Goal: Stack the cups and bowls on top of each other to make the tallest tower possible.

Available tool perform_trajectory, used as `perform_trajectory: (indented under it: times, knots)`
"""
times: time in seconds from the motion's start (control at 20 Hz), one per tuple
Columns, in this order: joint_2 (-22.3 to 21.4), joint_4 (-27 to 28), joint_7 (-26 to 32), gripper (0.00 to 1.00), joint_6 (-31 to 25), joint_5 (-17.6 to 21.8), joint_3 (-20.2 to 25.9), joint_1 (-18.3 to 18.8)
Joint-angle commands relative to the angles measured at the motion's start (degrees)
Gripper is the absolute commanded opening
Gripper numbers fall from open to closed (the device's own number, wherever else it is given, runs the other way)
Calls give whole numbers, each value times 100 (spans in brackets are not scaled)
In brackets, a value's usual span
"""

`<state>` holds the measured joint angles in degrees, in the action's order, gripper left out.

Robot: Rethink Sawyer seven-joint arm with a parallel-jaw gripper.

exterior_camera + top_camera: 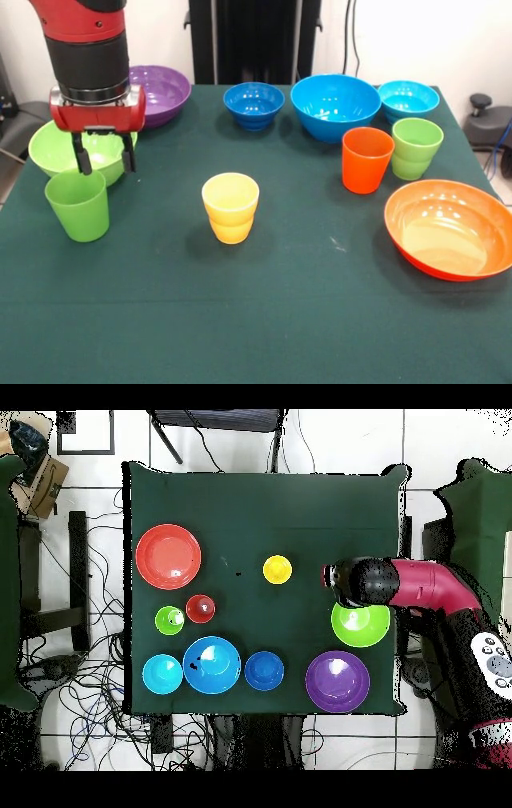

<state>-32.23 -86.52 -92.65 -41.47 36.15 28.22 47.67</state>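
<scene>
Glossy orange bowl [448,228], upright, empty

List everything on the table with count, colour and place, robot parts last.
Places as in the front view.
Large bowls: 4; purple bowl far left, lime green bowl left edge, large blue bowl far right of centre, orange bowl near right.
Small bowls: 2; dark blue bowl far centre, turquoise bowl far right.
Cups: 4; green cup near left, yellow cup centre, orange cup right, light green cup beside it.
Table: 1; dark green cloth; nothing stacked yet.
Arm: 1; red and black, at left.
Pincer: 1; open, above the green cup, in front of the lime green bowl.
</scene>
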Motion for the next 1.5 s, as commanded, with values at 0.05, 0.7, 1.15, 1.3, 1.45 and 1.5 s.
perform_trajectory:
  times: [0.05,0.7,1.15,1.3,1.45,1.5]
  knots:
    - [422,-168,919,100,341,635,-48,10]
    - [538,-44,1052,100,262,729,158,179]
    - [688,90,1148,100,252,750,296,244]
    - [727,111,1114,100,325,762,338,243]
    - [775,163,1075,100,333,735,375,223]
    - [789,185,1068,100,333,728,387,215]
